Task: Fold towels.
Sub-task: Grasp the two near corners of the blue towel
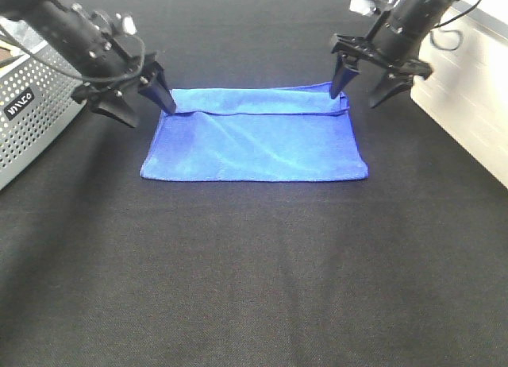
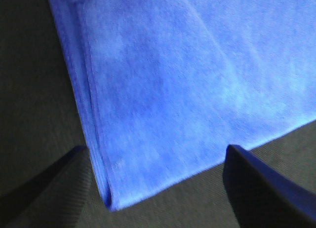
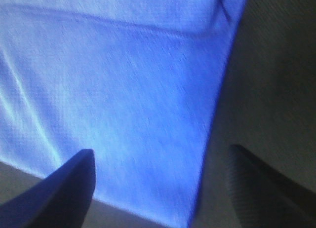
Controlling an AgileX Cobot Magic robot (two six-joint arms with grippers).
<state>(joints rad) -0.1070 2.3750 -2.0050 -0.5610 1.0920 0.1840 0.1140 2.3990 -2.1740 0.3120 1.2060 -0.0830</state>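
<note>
A bright blue towel (image 1: 254,141) lies folded over on the black table, with a narrower band of a lower layer showing along its far edge. My left gripper (image 1: 151,113) stands open at the towel's far left corner, its fingertips above the cloth. In the left wrist view the doubled corner of the towel (image 2: 163,90) sits between the spread fingers of the left gripper (image 2: 156,147). At the far right corner my right gripper (image 1: 353,99) is open too. The right wrist view shows the towel (image 3: 123,90) edge running between the parted fingers of that gripper (image 3: 161,149). Neither holds anything.
A perforated grey basket (image 1: 24,105) stands at the left edge, close behind the left arm. A white surface (image 1: 476,89) with a cable borders the table at the right. Black cloth (image 1: 254,272) covers the table in front of the towel.
</note>
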